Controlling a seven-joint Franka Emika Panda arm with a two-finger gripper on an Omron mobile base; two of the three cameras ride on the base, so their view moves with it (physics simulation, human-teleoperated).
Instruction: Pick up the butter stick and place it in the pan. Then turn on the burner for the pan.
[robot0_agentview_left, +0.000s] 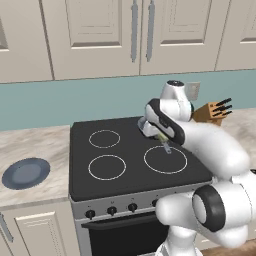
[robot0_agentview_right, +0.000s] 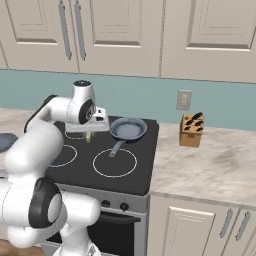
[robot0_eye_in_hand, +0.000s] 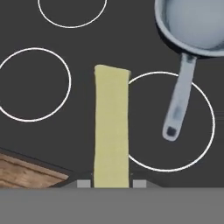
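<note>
Butter stick (robot0_eye_in_hand: 111, 127) held above black stovetop (robot0_eye_in_hand: 87, 43)

The black glass stovetop (robot0_agentview_right: 100, 150) is the landmark. The small round grey-blue metal frying pan (robot0_agentview_right: 128, 129) sits on its far right corner, its straight handle (robot0_agentview_right: 117, 146) reaching forward over the large white-outlined ring (robot0_agentview_right: 114, 163) at the front right. 2 smaller white-outlined rings (robot0_agentview_left: 104, 138) lie on the stovetop's left half, 1 behind the other. The pale yellow rectangular butter stick (robot0_eye_in_hand: 112, 131) hangs above the stovetop, left of the pan's handle. The wooden knife block (robot0_agentview_right: 191, 130) stands on the counter right of the stovetop; the flat dark-blue round plate (robot0_agentview_left: 26, 173) lies left of it.
</note>
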